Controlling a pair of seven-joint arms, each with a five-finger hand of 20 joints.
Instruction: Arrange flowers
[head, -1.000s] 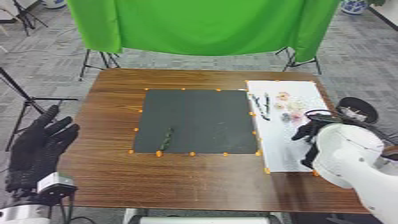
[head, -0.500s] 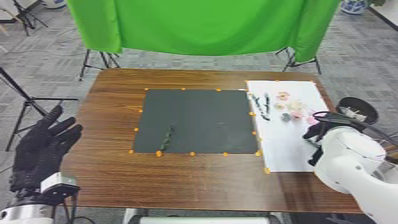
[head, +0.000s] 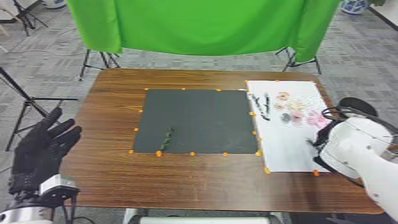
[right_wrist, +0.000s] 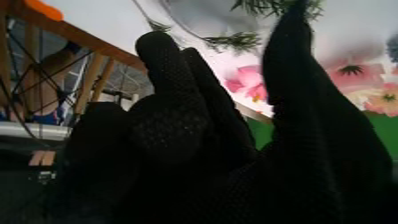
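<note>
My right hand (head: 325, 141) is at the right edge of the white sheet (head: 286, 152), nearer than the flowers. In the right wrist view the right hand (right_wrist: 182, 125) has straight fingers with nothing held, and pink flowers (right_wrist: 250, 82) and green sprigs (right_wrist: 233, 42) lie beyond it. The flowers (head: 296, 106) are grouped on the sheet's right side, with dark green stems (head: 266, 107) along its left side. One green stem (head: 167, 138) lies on the lower left of the black mat (head: 200, 117). Off the table's left edge, my left hand (head: 43, 145) is held up, open and empty.
Orange markers (head: 159, 154) line the mat and sheet on the brown table (head: 195, 185). A dark round object (head: 357, 107) stands beyond the table's right edge. A green cloth (head: 204, 25) hangs behind the table.
My right hand has drawn back to the right, off the middle of the white sheet, uncovering more of the pink flowers. The left hand has shifted only slightly.
</note>
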